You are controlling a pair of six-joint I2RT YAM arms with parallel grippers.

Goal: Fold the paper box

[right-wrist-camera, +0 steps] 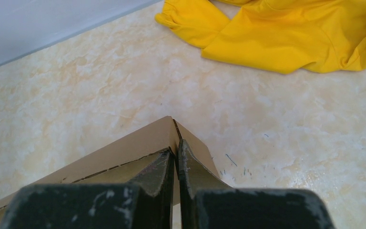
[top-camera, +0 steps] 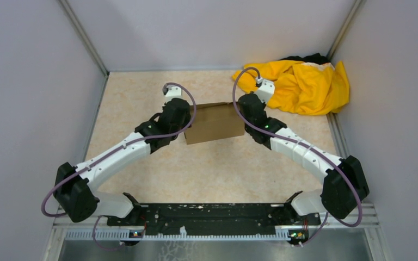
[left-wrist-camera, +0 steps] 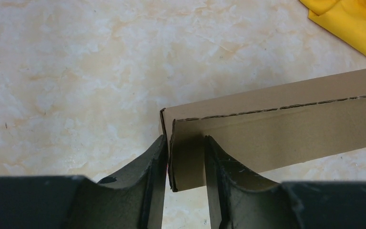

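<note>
The left gripper (left-wrist-camera: 185,140) has its two fingers a little apart, one on each side of an end flap of the paper box (top-camera: 214,123). The right gripper (right-wrist-camera: 177,149) pinches the box's other end tight. The box is between them, in the middle of the table (top-camera: 207,174). A yellow cloth (top-camera: 305,84) lies in the far right corner

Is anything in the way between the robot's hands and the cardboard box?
Nothing visible is. The left gripper straddles one end of the paper box, and the right gripper pinches the other end. The yellow cloth lies apart.
</note>
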